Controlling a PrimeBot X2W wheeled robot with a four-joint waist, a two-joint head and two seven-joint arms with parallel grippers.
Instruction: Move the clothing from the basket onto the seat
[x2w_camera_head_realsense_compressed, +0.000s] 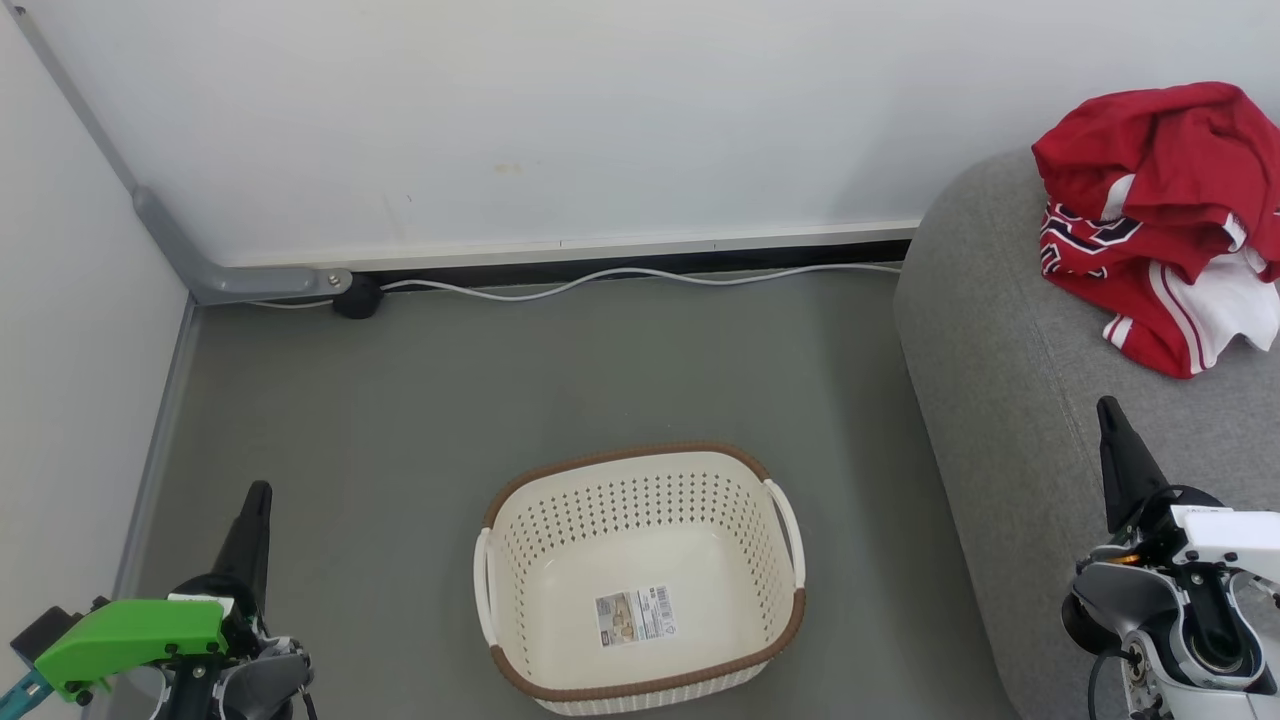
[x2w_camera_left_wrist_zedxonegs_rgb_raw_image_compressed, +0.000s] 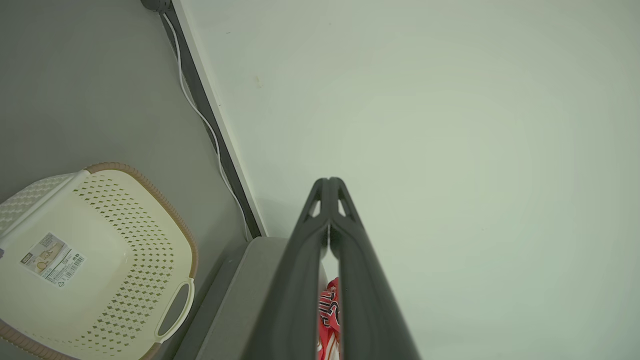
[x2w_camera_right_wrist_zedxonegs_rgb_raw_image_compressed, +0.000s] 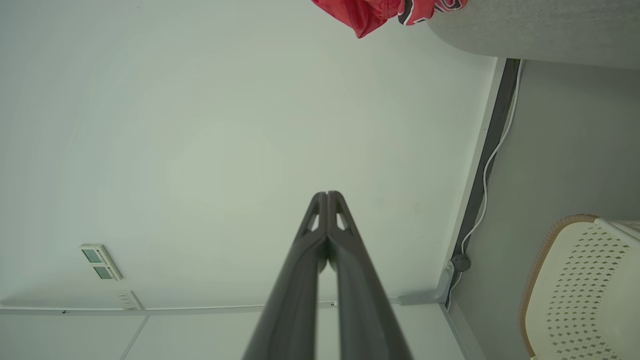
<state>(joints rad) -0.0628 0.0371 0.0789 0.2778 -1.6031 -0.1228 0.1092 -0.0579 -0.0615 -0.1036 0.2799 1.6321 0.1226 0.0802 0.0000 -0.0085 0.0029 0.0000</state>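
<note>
The clothing (x2w_camera_head_realsense_compressed: 1160, 220) lies in a crumpled red heap on the seat (x2w_camera_head_realsense_compressed: 1000, 400), at two o'clock in the head view. The basket (x2w_camera_head_realsense_compressed: 640, 455) stands on the grey floor (x2w_camera_head_realsense_compressed: 450, 380) at six o'clock, its bottom bare around a label sticker (x2w_camera_head_realsense_compressed: 635, 615). The left gripper (x2w_camera_head_realsense_compressed: 258, 490), at eight o'clock, has its fingers pressed together and holds nothing. The right gripper (x2w_camera_head_realsense_compressed: 1106, 405), at four o'clock over the seat's edge, is likewise closed and empty. A white cable (x2w_camera_head_realsense_compressed: 620, 275) runs along the wall at twelve o'clock.
</note>
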